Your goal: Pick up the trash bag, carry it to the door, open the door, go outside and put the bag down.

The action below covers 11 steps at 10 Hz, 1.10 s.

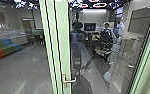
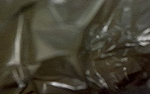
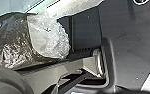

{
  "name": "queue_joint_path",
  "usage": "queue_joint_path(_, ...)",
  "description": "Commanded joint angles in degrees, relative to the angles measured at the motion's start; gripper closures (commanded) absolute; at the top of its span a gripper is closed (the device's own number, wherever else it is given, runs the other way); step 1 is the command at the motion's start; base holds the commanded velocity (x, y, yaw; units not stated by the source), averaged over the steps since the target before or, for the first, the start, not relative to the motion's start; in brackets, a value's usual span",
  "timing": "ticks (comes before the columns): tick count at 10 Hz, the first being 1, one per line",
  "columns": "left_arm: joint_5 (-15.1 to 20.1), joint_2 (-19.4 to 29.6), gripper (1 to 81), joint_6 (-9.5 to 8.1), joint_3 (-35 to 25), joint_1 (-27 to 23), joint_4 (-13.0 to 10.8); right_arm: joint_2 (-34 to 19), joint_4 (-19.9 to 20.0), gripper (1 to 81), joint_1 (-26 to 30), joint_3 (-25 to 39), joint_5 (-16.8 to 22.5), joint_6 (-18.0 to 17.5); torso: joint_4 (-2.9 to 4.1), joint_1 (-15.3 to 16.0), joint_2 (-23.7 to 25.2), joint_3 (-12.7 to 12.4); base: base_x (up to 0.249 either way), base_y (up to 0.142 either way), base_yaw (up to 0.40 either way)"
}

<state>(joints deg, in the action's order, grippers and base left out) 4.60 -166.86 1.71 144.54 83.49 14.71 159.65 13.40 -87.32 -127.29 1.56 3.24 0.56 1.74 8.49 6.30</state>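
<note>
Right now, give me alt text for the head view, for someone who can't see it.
A green-framed glass door with a metal lever handle stands close ahead. A low, multicoloured sofa shows at left, and a person shows in the glass at right.

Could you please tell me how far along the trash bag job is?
The pickup looks done: the dark trash bag sits close by the robot, its crinkled plastic also near the left wrist camera. The carry seems to have reached the green-framed glass door, with its handle ahead. The door looks shut, so opening it, going out and setting the bag down appear left.
</note>
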Motion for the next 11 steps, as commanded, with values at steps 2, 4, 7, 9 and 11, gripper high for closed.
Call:
queue_joint_path(2, 3.6, 0.5, 81.1, 0.58, -0.6, -3.4, -0.9, -4.0, 0.2, 1.0, 3.2, 7.8, 3.6, 0.1, 0.00, 0.0, 0.0, 0.0, 0.000, 0.000, 0.316)
queue_joint_path(4, 3.6, 0.3, 81.1, 0.58, -0.5, -3.4, -1.0, -3.6, 0.2, 1.0, 3.2, 7.8, 3.6, 0.1, 0.00, 0.0, 0.0, 0.0, 0.000, 0.000, 0.316)
queue_joint_path(7, 3.6, -0.1, 81.1, 0.49, -0.4, -3.4, -1.0, -3.7, 0.2, 1.0, 3.2, 6.9, 3.6, 0.1, 0.00, 0.0, 0.0, 0.0, 0.000, 0.000, 0.316)
queue_joint_path(9, 3.6, -0.1, 81.1, 0.49, -0.3, -3.4, -1.0, -3.6, 0.0, 1.0, 3.2, 6.9, 3.6, 0.1, 0.00, 0.0, 0.0, 0.0, 0.000, 0.000, 0.316)
queue_joint_path(11, 3.6, -0.1, 81.1, 0.40, -0.3, -3.4, -0.9, -3.9, 0.1, 1.0, 3.2, 6.3, 3.6, 0.1, 0.00, 0.0, 0.0, 0.0, 0.000, 0.000, 0.316)
